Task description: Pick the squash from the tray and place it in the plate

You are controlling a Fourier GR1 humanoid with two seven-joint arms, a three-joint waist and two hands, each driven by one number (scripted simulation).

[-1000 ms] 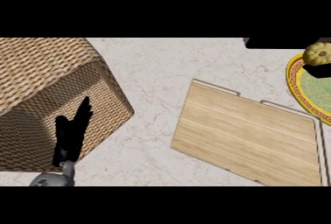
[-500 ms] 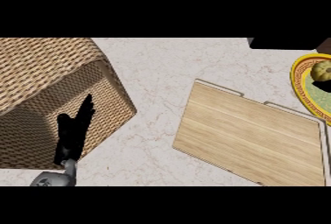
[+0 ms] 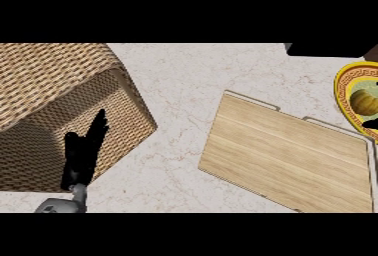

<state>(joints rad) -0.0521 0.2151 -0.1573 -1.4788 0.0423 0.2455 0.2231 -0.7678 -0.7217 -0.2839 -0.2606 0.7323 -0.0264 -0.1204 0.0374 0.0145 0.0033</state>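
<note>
A: Surface: pale marble counter (image 3: 184, 85), veined, filling the head view.

B: Largest item?

A: Wicker basket (image 3: 52, 90), woven brown, at the far left corner and running down the left side.

B: Next?

A: Wooden tray (image 3: 284, 157), light planks with a low rim, right of centre, set at a slant, nothing on it.

B: And the plate?

A: Plate (image 3: 341, 82), yellow rim with a patterned band and green centre, cut off by the right edge, just beyond the tray's far right corner.

B: Squash?

A: Squash (image 3: 363, 100), tan and ribbed, lying in the plate.

B: Hands?

A: Left hand (image 3: 81, 152), black, fingers straight and released, resting upright before the basket's near wall. Dark shapes overlap the plate's right side; the right hand's state cannot be made out.
</note>
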